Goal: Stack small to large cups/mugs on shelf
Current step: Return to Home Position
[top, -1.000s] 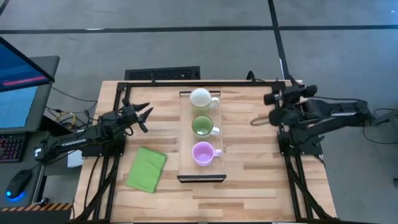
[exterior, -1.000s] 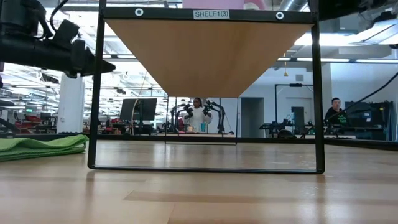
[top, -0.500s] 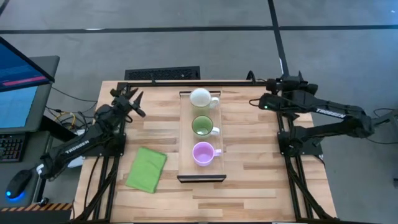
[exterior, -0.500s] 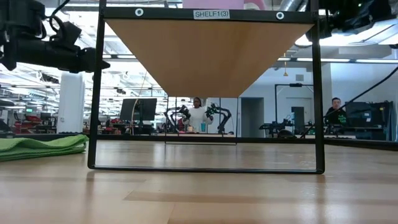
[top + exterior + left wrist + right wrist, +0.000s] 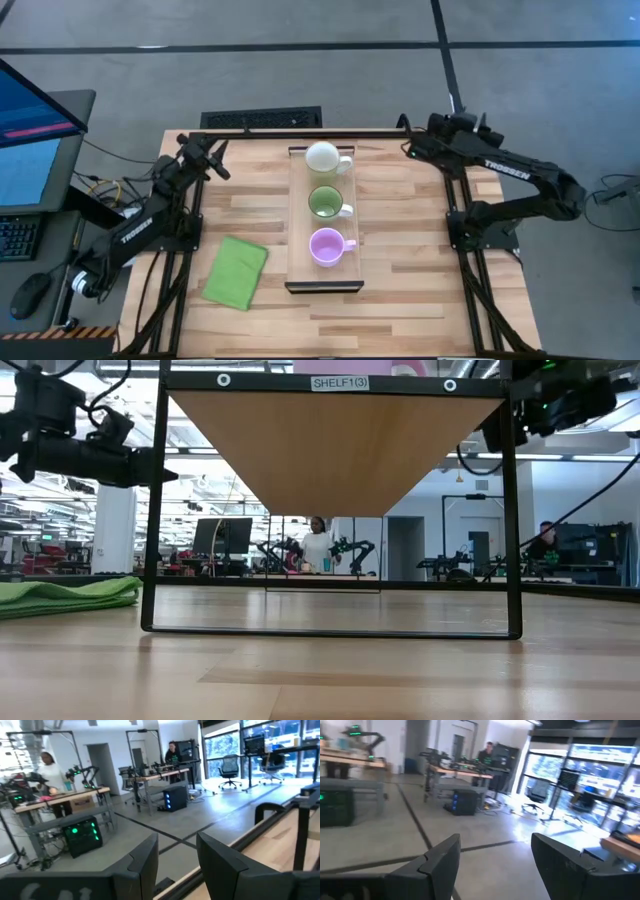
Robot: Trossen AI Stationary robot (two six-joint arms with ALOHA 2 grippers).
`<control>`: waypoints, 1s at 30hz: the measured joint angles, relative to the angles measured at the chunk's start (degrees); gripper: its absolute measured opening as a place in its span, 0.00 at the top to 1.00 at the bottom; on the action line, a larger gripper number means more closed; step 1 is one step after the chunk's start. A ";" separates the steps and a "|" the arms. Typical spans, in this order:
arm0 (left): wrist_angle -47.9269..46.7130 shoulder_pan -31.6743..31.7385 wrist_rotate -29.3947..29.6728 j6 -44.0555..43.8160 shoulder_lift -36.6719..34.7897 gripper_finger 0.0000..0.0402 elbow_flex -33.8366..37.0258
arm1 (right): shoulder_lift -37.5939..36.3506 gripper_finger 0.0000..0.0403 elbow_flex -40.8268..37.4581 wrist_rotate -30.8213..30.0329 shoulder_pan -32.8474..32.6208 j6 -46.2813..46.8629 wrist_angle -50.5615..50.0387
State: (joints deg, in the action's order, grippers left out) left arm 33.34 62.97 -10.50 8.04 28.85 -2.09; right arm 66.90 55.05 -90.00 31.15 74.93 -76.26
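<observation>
Mugs: white mug, light green mug and light purple mug stand in a row on the shelf, mid-table.
My left claw: fingers apart, at the table's left edge.
My right claw: fingers apart, at the right edge.

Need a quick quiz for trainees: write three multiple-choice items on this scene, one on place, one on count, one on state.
1. Which mug stands mid-row on the shelf? A white; B light green; C light purple.
2. How many mugs stand on the shelf? A one; B two; C three.
3. How are the right gripper's fingers? A shut on a mug; B open and empty; C shut with nothing held.
Key: 1 B, the light green mug sits between the other two. 2 C, the high view shows three in a row. 3 B, the right wrist view shows a bare gap between them.
</observation>
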 joint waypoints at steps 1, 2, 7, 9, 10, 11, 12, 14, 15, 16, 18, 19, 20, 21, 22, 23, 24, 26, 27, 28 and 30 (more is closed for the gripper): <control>0.61 0.40 -0.97 0.07 0.74 0.69 0.00 | 0.66 0.34 0.00 0.00 1.04 0.90 0.07; 1.37 0.66 -1.66 0.10 1.37 0.69 -0.01 | 1.31 0.34 0.02 -0.02 2.08 1.97 0.23; 3.86 0.77 -2.61 0.16 3.07 0.69 -0.07 | 4.99 0.34 0.04 -0.02 7.48 4.61 5.15; 3.99 0.77 -2.71 0.43 3.16 0.69 -0.07 | 6.90 0.34 0.04 -0.01 9.24 3.10 8.77; 3.89 0.77 -2.71 0.61 3.16 0.69 -0.07 | 7.87 0.34 0.04 -0.02 9.98 1.58 10.75; 3.83 0.77 -2.71 0.76 3.16 0.69 -0.07 | 8.95 0.34 0.04 -0.02 10.66 -0.09 13.01; 3.83 0.77 -2.73 0.82 3.16 0.69 -0.07 | 9.95 0.34 0.04 0.00 11.36 -1.96 15.10; 3.83 0.77 -2.72 0.83 3.16 0.69 -0.07 | 11.77 0.34 0.07 -0.03 12.76 -5.13 19.72; 3.82 0.77 -2.73 0.83 3.16 0.69 -0.07 | 12.57 0.34 0.09 -0.02 13.31 -6.42 21.45; 3.80 0.77 -2.73 0.86 3.16 0.69 -0.07 | 13.42 0.34 0.27 0.01 13.84 -7.19 22.73; 3.70 0.77 -2.73 1.20 3.16 0.69 -0.07 | 14.67 0.34 1.06 0.04 14.41 -7.31 23.49; 3.68 0.77 -2.73 1.38 3.16 0.69 -0.07 | 15.24 0.34 1.66 0.04 14.45 -7.35 23.62; 3.68 0.77 -2.72 1.41 3.16 0.69 -0.07 | 15.68 0.34 2.23 0.04 14.37 -7.46 23.52; 3.68 0.77 -2.73 1.56 3.16 0.69 -0.07 | 16.10 0.34 2.82 0.04 14.24 -7.47 23.45; 3.64 0.77 -2.72 1.80 3.16 0.69 -0.07 | 16.57 0.34 3.60 0.04 14.21 -7.47 23.44; 3.56 0.77 -2.73 1.85 3.16 0.69 -0.07 | 16.96 0.34 4.46 0.04 14.21 -7.47 23.50; 3.51 0.77 -2.73 1.85 3.16 0.69 -0.07 | 17.30 0.34 5.27 0.04 14.21 -7.49 23.45; 3.43 0.77 -2.72 1.85 3.16 0.69 -0.07 | 17.84 0.34 6.82 0.02 14.24 -8.53 22.12; 3.43 0.77 -2.73 1.85 3.16 0.69 -0.07 | 17.84 0.34 7.24 0.01 14.23 -8.88 20.61; 3.38 0.77 -2.73 1.85 3.16 0.69 -0.07 | 17.56 0.34 7.34 0.01 14.10 -8.04 18.65; 3.17 0.77 -2.73 1.85 3.16 0.69 -0.07 | 16.30 0.34 7.34 0.10 13.55 -1.79 12.22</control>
State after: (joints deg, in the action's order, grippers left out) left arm 36.51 63.75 -13.23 9.89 32.01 -2.15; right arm 83.20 62.39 -89.90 44.70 73.14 -64.04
